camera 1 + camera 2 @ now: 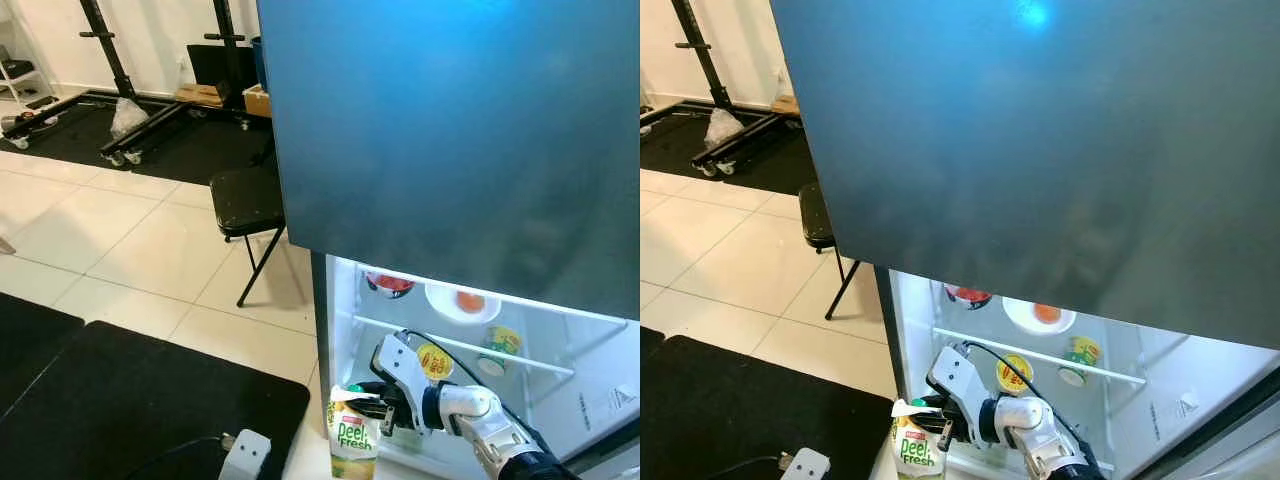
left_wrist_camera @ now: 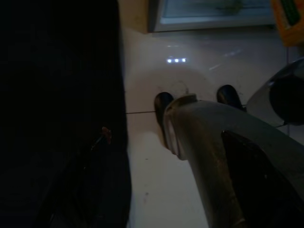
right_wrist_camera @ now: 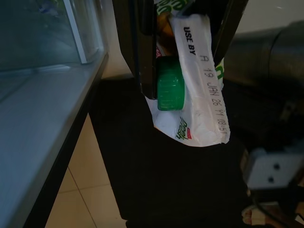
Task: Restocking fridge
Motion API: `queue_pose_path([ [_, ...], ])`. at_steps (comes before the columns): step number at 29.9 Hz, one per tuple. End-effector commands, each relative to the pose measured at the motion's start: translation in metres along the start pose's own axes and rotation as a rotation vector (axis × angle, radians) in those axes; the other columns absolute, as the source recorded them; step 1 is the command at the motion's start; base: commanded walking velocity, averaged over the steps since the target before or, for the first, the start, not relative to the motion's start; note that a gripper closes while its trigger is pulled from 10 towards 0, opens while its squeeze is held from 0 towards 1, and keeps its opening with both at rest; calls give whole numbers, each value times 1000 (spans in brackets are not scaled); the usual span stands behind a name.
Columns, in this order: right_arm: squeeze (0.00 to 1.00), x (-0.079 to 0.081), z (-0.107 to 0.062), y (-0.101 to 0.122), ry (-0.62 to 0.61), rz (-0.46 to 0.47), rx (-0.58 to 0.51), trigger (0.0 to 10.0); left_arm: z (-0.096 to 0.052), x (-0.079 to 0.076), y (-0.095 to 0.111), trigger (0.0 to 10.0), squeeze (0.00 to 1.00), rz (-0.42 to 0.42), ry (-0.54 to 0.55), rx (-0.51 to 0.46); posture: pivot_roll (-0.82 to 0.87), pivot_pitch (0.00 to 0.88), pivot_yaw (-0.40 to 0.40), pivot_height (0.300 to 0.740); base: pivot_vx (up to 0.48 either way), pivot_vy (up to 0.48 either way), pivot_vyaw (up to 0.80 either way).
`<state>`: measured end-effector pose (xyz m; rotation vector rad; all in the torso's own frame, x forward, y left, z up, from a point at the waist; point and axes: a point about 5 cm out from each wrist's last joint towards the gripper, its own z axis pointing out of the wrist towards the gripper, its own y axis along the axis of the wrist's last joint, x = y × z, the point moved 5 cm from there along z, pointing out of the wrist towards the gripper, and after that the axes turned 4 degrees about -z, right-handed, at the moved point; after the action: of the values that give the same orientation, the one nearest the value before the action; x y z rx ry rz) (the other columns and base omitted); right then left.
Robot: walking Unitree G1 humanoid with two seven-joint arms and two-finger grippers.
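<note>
Looming over most of the head views, the dark blue fridge door (image 1: pixel 450 130) stands above the lit fridge compartment (image 1: pixel 560 400), whose glass shelf (image 1: pixel 470 350) carries a white bowl (image 1: pixel 462 302) with something orange in it, a red-filled dish (image 1: pixel 389 285), a yellow-lidded tub (image 1: pixel 434 361) and a green-and-yellow cup (image 1: pixel 500 345). Left of the fridge, a black mat (image 1: pixel 130 400) lies on the pale tiled floor (image 1: pixel 120 240), with a black folding chair (image 1: pixel 247 205) behind it. At the compartment's lower left edge, the right gripper (image 1: pixel 372 398) has its black fingers (image 3: pixel 142 42) clamped on the folded top of a juice carton (image 1: pixel 353 436), just below its green cap (image 3: pixel 169 90). The carton hangs upright beside the fridge's open edge. The left gripper (image 2: pixel 194 102) hangs over the floor, fingertips spread apart.
</note>
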<state>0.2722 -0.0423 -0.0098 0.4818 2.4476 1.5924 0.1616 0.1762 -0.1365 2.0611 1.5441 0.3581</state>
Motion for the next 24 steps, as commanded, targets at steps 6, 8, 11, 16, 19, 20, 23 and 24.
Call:
queue_pose_path([
  [6, 0, -6, -2, -2, -39, -15, -2, 10000, 0, -2, -3, 10000, 0, -21, 10, 8, -94, 0, -17, 740, 0, -232, 0],
  [8, 0, -7, -2, -2, -46, -15, 2, 10000, 0, -1, -2, 10000, 0, -18, 11, 3, -95, 0, -16, 740, 0, 0, 0],
  [11, 0, -7, -2, -3, -53, -18, 6, 10000, 1, 0, -1, 10000, 0, -10, 12, 0, -96, 0, -15, 740, 0, 0, 0],
  [16, 0, -9, -2, -5, -63, -30, 17, 10000, 1, 1, 2, 10000, 0, -10, 16, -8, -97, 0, -15, 740, 0, 0, 0],
  [19, 0, -13, -1, -4, -100, -38, 25, 10000, 1, 2, 5, 10000, 0, -10, 18, -20, -95, 0, -17, 740, 0, 0, 0],
  [20, 0, -16, 0, -4, -115, -42, 29, 10000, 1, 2, 5, 10000, 0, -12, 18, -24, -95, 0, -17, 740, 0, 0, 0],
  [23, 0, -18, 0, -3, -130, -47, 29, 10000, 1, 2, 6, 10000, 0, -10, 18, -27, -94, 0, -18, 740, 0, 0, 0],
  [24, 0, -18, 0, -3, -130, -47, 29, 10000, 1, 2, 6, 10000, 0, -10, 18, -27, -94, 0, -18, 740, 0, 0, 0],
])
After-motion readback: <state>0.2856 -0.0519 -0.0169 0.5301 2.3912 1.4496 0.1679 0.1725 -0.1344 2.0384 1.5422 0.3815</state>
